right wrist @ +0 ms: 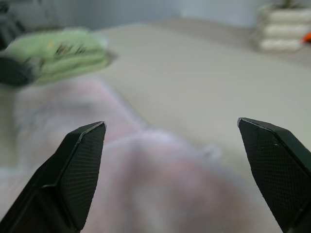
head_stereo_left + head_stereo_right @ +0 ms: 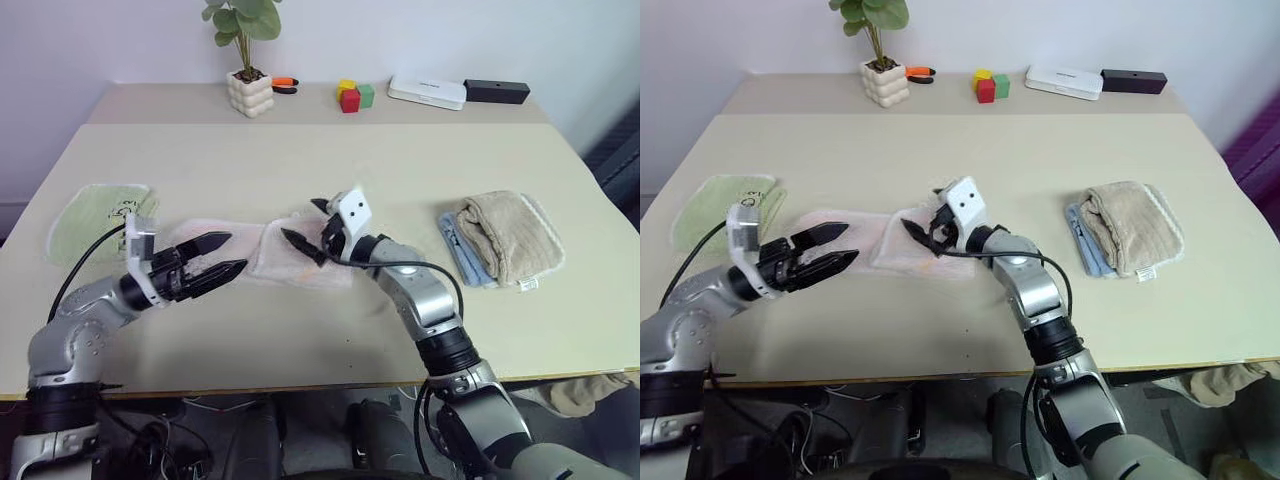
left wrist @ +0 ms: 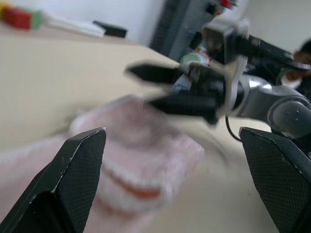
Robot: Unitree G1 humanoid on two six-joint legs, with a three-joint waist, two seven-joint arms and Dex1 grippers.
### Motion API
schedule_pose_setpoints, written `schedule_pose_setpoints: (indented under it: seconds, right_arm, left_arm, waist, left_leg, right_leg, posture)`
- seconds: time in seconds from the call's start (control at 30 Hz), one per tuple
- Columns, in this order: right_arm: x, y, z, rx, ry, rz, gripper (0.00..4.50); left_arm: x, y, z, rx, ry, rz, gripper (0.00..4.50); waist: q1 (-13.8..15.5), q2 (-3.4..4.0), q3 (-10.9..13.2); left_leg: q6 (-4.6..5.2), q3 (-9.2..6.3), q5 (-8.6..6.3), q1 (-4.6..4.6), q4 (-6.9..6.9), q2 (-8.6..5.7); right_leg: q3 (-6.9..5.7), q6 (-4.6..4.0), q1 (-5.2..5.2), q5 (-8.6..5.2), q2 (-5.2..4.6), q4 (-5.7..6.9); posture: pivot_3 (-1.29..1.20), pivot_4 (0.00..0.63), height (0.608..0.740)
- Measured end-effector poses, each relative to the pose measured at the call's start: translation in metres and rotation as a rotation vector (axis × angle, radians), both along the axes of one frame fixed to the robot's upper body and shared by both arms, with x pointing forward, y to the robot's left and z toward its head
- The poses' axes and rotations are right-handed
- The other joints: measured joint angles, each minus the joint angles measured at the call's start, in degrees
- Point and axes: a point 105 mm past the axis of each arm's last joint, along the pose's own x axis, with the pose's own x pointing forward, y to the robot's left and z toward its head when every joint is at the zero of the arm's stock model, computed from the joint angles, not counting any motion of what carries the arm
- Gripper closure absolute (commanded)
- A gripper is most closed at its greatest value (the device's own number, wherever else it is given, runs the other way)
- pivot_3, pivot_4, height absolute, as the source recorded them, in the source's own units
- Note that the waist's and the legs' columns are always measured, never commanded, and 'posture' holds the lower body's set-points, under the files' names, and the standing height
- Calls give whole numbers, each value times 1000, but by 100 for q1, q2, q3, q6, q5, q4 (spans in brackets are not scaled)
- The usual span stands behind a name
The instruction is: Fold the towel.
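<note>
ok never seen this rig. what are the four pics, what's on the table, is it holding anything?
It is a humanoid robot with two arms, each ending in a gripper of two black fingers. Two pictures come from a stereo camera on its head, looking down over the arms. The other two come from cameras on the wrists, looking out between each gripper's own fingers.

On the beige table a pale pink towel lies partly folded in front of the robot. A light green towel lies to its left, a tan towel on a blue cloth to its right. At the far edge stand a potted plant, coloured blocks, a white box and a black box.

Nothing is held. The left gripper and right gripper are both open above the pink towel.
</note>
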Motion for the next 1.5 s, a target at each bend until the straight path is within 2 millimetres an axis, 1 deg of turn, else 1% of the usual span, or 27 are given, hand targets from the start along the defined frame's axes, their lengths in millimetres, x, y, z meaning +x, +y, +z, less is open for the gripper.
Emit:
schedule_pose_setpoints:
  seconds: [0.03,0.1,0.17,0.2,0.27,0.37,0.4,0.47,0.57,0.67,0.77,0.97,1.07,1.1,1.13,1.17,1.23,1.3,1.33,1.4,1.5]
  right_arm:
    - [-3,-4,7,-9,-29,22,39]
    - [-9,-12,16,-37,-59,65,39]
    - [-18,-24,22,-81,-90,114,39]
    - [-25,-30,23,-111,-103,148,39]
    - [-34,-40,20,-142,-106,193,39]
    - [-49,-51,17,-179,-93,277,39]
    - [-51,-56,17,-199,-93,285,39]
    - [-51,-62,18,-216,-96,277,39]
    - [-50,-60,17,-209,-96,279,39]
    - [-49,-52,15,-193,-99,272,39]
    - [-50,-47,13,-195,-99,282,39]
    - [-46,-50,11,-209,-100,253,39]
    - [-45,-50,11,-204,-99,242,0]
    - [-44,-49,11,-202,-100,238,0]
    - [-44,-49,11,-199,-101,233,0]
    - [-44,-49,11,-200,-102,230,0]
    - [-43,-49,11,-202,-102,223,0]
    - [-42,-49,12,-201,-105,217,0]
    - [-42,-49,12,-202,-105,213,0]
    - [-41,-50,12,-207,-106,206,0]
    - [-41,-59,10,-231,-110,189,0]
  left_arm:
    - [-4,4,2,-38,37,30,0]
    - [-15,10,5,-119,107,55,0]
    - [-26,20,3,-198,199,100,0]
    - [-30,29,-2,-233,256,146,0]
    - [-31,40,-8,-273,326,230,0]
    - [-32,49,-19,-355,394,347,0]
    - [-33,52,-27,-367,434,392,0]
    - [-35,55,-38,-369,488,441,0]
    - [-34,58,-42,-409,521,484,0]
    - [-32,63,-52,-503,586,552,0]
    - [-27,66,-52,-537,601,592,0]
    - [-12,78,-49,-608,603,686,0]
    - [-2,80,-49,-655,646,711,847]
    - [0,80,-51,-665,670,716,1297]
    - [2,80,-54,-665,695,721,1866]
    - [4,79,-56,-655,715,724,2277]
    - [7,75,-60,-637,751,722,3403]
    - [13,73,-52,-635,733,708,4451]
    - [14,73,-49,-632,724,703,4451]
    - [15,73,-50,-635,725,705,4451]
    - [16,68,-46,-640,705,676,4451]
  waist:
    - [-2,0,0]
    - [-20,0,0]
    - [-17,1,1]
    - [-12,0,1]
    - [4,0,1]
    - [14,0,0]
    - [9,-2,0]
    - [6,-4,0]
    - [8,-4,-1]
    - [13,-4,-1]
    - [33,-4,-1]
    - [25,-2,-3]
    - [30,-2,-4]
    - [26,-3,-4]
    - [26,-3,-4]
    - [31,-3,-4]
    - [38,-3,-4]
    - [50,-3,-4]
    - [48,-1,-5]
    - [35,-2,-4]
    - [51,-4,-4]
  left_leg:
    - [0,0,0,0,0,0]
    - [1,0,-1,0,-2,0]
    - [1,-4,-1,3,-3,1]
    - [1,-5,-1,4,-4,2]
    - [1,-6,-1,5,-2,2]
    - [1,-5,-1,7,-1,-2]
    - [1,-4,-1,8,-1,-3]
    - [1,-7,-1,8,-1,-2]
    - [0,-5,-1,9,-2,-2]
    - [0,-6,-1,8,-1,-3]
    - [0,-7,-1,10,0,-5]
    - [-1,-7,-1,12,-1,-6]
    - [-1,-7,-1,13,0,-7]
    - [-1,-7,-1,12,0,-8]
    - [0,-7,-1,12,0,-8]
    - [-1,-8,-1,12,0,-8]
    - [-1,-7,-1,12,1,-11]
    - [-2,-9,0,14,1,-11]
    - [-2,-8,0,14,1,-11]
    - [-2,-8,0,13,1,-11]
    - [-2,-9,0,11,1,-12]
  right_leg:
    - [0,0,1,0,-2,-2]
    - [1,0,1,0,-4,-3]
    - [0,0,1,0,-3,-2]
    - [-1,-1,2,0,-3,-2]
    - [-3,-2,5,-1,-3,-3]
    - [-2,-7,11,-4,-8,-6]
    - [-2,-11,12,-6,-8,-6]
    - [-3,-19,10,-10,-4,-6]
    - [-2,-20,10,-10,-4,-6]
    - [-1,-20,10,-10,-6,-7]
    - [-2,-21,14,-10,-7,-7]
    - [-2,-21,15,-10,-6,-7]
    - [-2,-20,19,-9,-7,-7]
    - [-2,-19,19,-9,-7,-8]
    - [-2,-14,19,-6,-7,-8]
    - [-3,-7,19,-2,-6,-8]
    - [-3,-7,19,-2,-7,-8]
    - [-4,-9,22,-4,-7,-8]
    - [-4,-9,22,-4,-7,-8]
    - [-4,-9,22,-4,-6,-9]
    - [-4,-8,23,-3,-8,-15]
  posture:
    - [0,150,735]
    - [0,150,735]
    - [0,150,735]
    - [0,150,735]
    - [0,150,735]
    - [0,150,735]
    - [0,150,735]
    - [0,150,735]
    - [0,150,735]
    - [0,150,735]
    - [0,150,735]
    - [0,150,735]
    - [0,150,735]
    - [0,150,735]
    - [0,150,735]
    - [0,150,735]
    - [0,150,735]
    - [0,150,735]
    - [0,150,735]
    - [0,150,735]
    - [0,150,735]
